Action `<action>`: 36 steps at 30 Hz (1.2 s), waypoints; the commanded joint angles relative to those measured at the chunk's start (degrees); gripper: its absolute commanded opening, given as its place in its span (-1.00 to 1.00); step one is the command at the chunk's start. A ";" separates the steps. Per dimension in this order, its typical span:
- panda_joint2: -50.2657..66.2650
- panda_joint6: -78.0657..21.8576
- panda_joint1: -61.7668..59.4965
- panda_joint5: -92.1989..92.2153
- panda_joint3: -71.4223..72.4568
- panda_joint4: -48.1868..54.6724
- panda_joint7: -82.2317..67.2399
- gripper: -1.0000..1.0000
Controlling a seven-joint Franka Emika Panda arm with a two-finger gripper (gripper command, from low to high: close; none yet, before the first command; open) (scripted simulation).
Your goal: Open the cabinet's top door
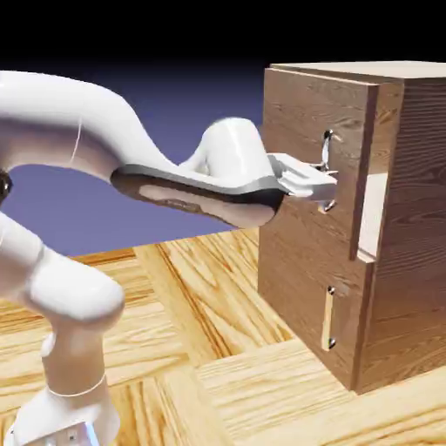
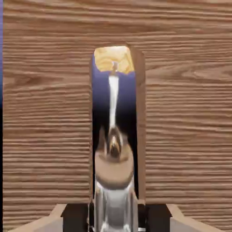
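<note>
The brown wood-grain cabinet stands at the right of the exterior view. Its top door carries a slim silver vertical handle. My gripper reaches in from the left and is shut on the lower half of that handle. A pale strip shows behind the door's far edge. In the hand view the top door's wood fills the picture. The mirror-like handle runs up the middle. It sits between the dark fingertips of my gripper.
Below the top door is the shorter lower door with its own short handle. The cabinet rests on a light wooden table. My white arm spans the left half of the exterior view.
</note>
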 commanded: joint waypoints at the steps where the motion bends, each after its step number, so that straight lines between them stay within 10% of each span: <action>1: -0.87 -0.43 -2.07 2.13 1.97 -1.39 -1.18 -1.00; 19: -22.31 -5.70 -26.06 46.80 32.18 -21.13 -24.48 -1.00; 36: -37.67 -27.64 -17.71 89.15 55.68 -27.82 -45.03 -1.00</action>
